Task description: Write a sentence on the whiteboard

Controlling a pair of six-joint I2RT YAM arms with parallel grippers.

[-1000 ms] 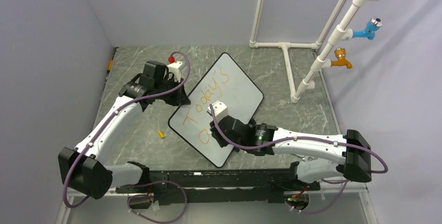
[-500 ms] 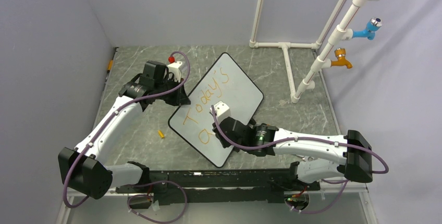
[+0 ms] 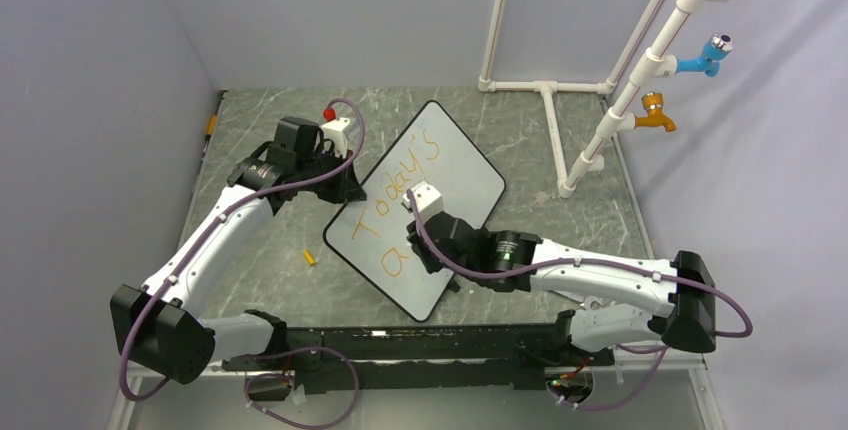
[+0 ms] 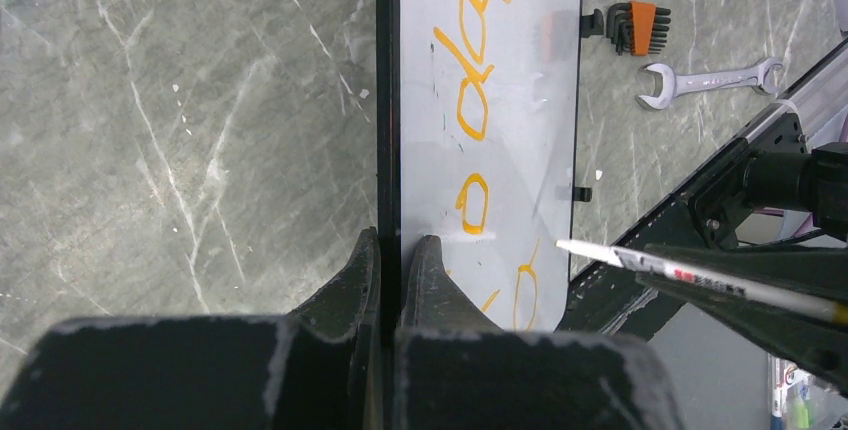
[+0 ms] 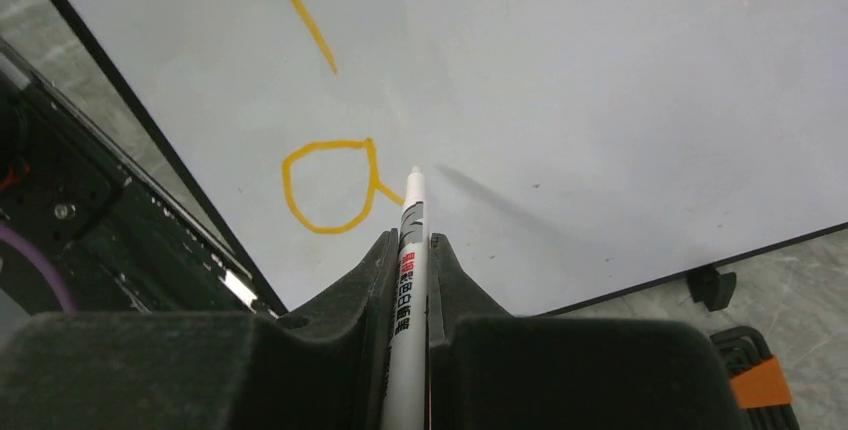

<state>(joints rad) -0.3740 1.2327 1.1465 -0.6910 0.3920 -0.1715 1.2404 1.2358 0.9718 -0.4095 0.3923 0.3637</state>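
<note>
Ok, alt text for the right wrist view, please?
Black jaws shut on a white marker, its tip pointing at the whiteboard beside an orange looped letter; more orange writing above, grey marbled table at lower right.

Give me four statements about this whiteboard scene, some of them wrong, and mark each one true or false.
1. The left end effector is clamped on the rim of the whiteboard. True.
2. The right end effector holds nothing. False: it grips a white marker, tip pointing at the board.
3. The sentence is written in blue. False: the letters are orange.
4. A wrench lies on the table beside the board. True.
</note>
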